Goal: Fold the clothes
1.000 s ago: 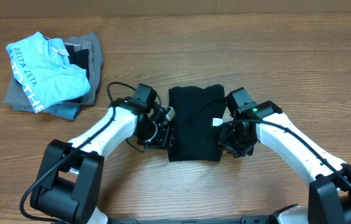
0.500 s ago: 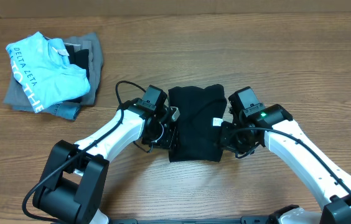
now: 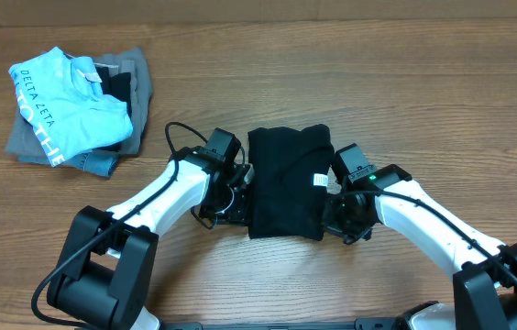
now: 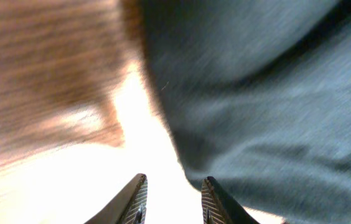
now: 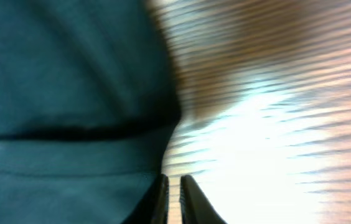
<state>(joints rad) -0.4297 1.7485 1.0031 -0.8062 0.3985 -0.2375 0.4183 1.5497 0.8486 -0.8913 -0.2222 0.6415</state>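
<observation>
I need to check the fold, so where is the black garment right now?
Overhead, the black garment lies at centre between the left gripper and right gripper, well right of the light blue shirt pile.

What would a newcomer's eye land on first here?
A black garment lies folded into a rectangle mid-table. The left end effector sits open at its left edge, the right end effector nearly shut at its right edge. A light blue shirt tops a pile of clothes far left.

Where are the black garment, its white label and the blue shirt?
black garment (image 3: pixel 282 191), overhead view, cloth's middle
white label (image 3: pixel 317 179), overhead view, tag's middle
blue shirt (image 3: pixel 66 105), overhead view, its front
</observation>
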